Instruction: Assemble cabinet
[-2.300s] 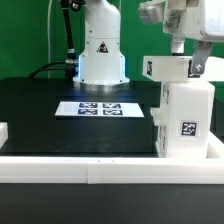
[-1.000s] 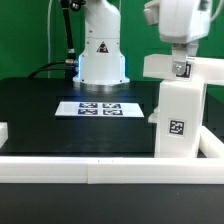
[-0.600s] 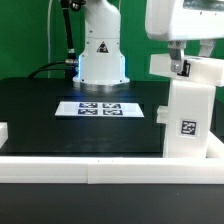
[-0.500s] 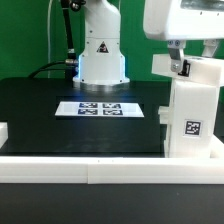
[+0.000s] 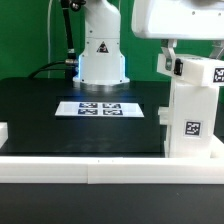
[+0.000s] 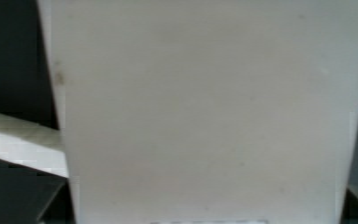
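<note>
The cabinet (image 5: 190,120) is a tall white box with a square tag on its front, standing at the exterior view's right on the black table. A flat white tagged panel (image 5: 195,70) lies across its top. My gripper (image 5: 172,56) reaches down from above at the panel's left end and appears shut on it; the fingertips are mostly hidden. In the wrist view a plain white surface (image 6: 202,110) fills nearly the whole picture and hides the jaws.
The marker board (image 5: 97,108) lies on the table (image 5: 60,125) in front of the robot base (image 5: 100,55). A long white rail (image 5: 80,165) runs along the front edge. A small white block (image 5: 3,131) shows at the far left.
The gripper has stayed over the cabinet's top, and the white panel has turned. The cabinet has shifted slightly to the right.
</note>
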You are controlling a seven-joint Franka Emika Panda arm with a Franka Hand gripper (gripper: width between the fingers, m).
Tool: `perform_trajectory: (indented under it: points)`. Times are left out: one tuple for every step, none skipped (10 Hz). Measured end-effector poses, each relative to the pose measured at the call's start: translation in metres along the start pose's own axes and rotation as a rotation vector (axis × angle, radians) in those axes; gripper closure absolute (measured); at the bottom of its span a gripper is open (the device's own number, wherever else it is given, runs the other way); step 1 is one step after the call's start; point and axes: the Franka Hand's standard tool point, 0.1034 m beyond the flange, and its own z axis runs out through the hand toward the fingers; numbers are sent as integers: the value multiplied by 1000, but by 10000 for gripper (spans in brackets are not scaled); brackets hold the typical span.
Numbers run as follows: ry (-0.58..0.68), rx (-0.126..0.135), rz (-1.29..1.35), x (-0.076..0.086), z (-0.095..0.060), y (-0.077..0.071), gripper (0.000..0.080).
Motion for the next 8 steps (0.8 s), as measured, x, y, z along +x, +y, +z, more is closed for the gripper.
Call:
perform_trajectory:
  points:
    - [25,14,121,1,0,0,241]
    - [50,15,208,2,1,-2,241]
    - [56,22,300,3,0,-3,241]
    - [60,33,382,4,0,-2,241]
    - [56,48,510,3,1,-2,241]
    - [54,50,578,3,1,-1,243]
    - [51,50,629,3,2,1,243]
    - [52,49,628,3,2,1,235]
